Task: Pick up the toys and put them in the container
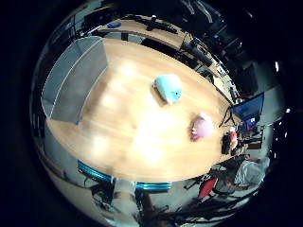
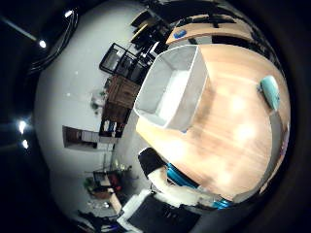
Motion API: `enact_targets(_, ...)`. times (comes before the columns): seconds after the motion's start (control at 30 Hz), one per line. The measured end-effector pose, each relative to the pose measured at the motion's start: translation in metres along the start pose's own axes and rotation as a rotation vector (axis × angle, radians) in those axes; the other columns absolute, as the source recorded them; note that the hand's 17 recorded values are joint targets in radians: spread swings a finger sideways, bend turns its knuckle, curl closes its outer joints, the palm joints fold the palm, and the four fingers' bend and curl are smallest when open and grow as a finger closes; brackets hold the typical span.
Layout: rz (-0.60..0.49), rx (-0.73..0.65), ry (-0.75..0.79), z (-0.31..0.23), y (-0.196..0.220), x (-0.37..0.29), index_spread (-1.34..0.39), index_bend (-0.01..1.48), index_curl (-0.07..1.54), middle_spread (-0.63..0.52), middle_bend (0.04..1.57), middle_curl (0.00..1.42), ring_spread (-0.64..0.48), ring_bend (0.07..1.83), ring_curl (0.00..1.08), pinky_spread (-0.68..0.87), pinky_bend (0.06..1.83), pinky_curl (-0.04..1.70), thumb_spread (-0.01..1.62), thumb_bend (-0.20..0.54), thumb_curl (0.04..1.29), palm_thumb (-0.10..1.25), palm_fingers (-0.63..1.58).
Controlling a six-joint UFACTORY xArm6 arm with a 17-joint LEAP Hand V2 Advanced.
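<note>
A light blue toy and a pink toy lie on a wooden table, a short way from each other. A grey rectangular container stands at one end of the table, away from both toys. The right thumb side palm view shows the container with nothing visible inside and the blue toy at the picture's edge.
A blue rail runs along one table edge. A blue-lit monitor and red chairs stand beyond the pink toy's side. A dark shelf unit stands by the wall beyond the container.
</note>
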State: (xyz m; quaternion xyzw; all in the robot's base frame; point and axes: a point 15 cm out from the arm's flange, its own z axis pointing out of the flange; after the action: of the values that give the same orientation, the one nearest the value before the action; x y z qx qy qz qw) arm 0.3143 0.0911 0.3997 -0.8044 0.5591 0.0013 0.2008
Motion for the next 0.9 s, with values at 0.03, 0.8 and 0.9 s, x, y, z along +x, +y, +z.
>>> enact_targets(0.03,-0.005,0.002,0.000,-0.001,0.000,0.000,-0.55,0.17,0.29,-0.28,0.19,0.30,-0.17,0.54,0.17,0.44,0.22,0.27,0.76,-0.039,0.33,0.09,0.39)
enact_targets(0.8,0.079,0.058,0.086,-0.041,-0.020,0.070,-0.57,0.18,0.30,-0.29,0.19,0.29,-0.20,0.54,0.17,0.43,0.21,0.27,0.81,-0.032,0.33,0.15,0.44)
enact_targets(0.9,0.097,0.039,0.087,-0.033,-0.022,0.087,-0.57,0.18,0.30,-0.29,0.19,0.29,-0.20,0.55,0.17,0.43,0.20,0.27,0.82,-0.031,0.34,0.17,0.44)
